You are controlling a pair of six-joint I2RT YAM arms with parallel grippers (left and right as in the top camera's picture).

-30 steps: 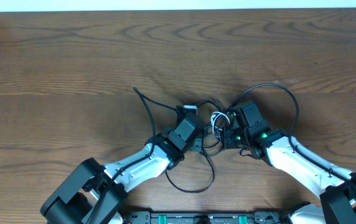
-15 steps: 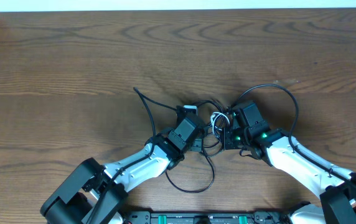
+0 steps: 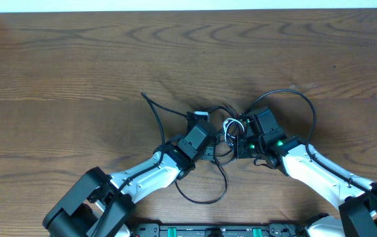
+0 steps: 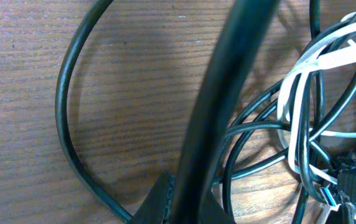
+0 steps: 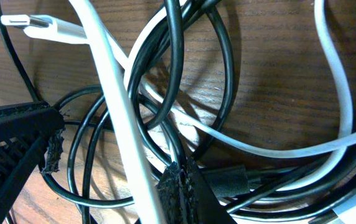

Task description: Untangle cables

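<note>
The cables (image 3: 231,128) lie knotted together at the table's middle, black strands and a white one, between both grippers. My left gripper (image 3: 205,120) (image 4: 187,202) is shut on a thick black cable (image 4: 228,93) that runs up out of its jaws, and the white cable (image 4: 302,74) loops just to the right. My right gripper (image 3: 244,130) (image 5: 184,186) is shut in the knot on a thin black cable (image 5: 179,93). The white cable (image 5: 116,112) crosses just left of its tips, and that cable's white plug end (image 5: 22,22) lies at upper left.
A black loop (image 3: 307,105) arcs out to the right of the knot. A black tail (image 3: 152,105) reaches up and left, and another loop (image 3: 208,196) hangs toward the table's near edge. The wooden table (image 3: 76,59) stretches wide on the far side.
</note>
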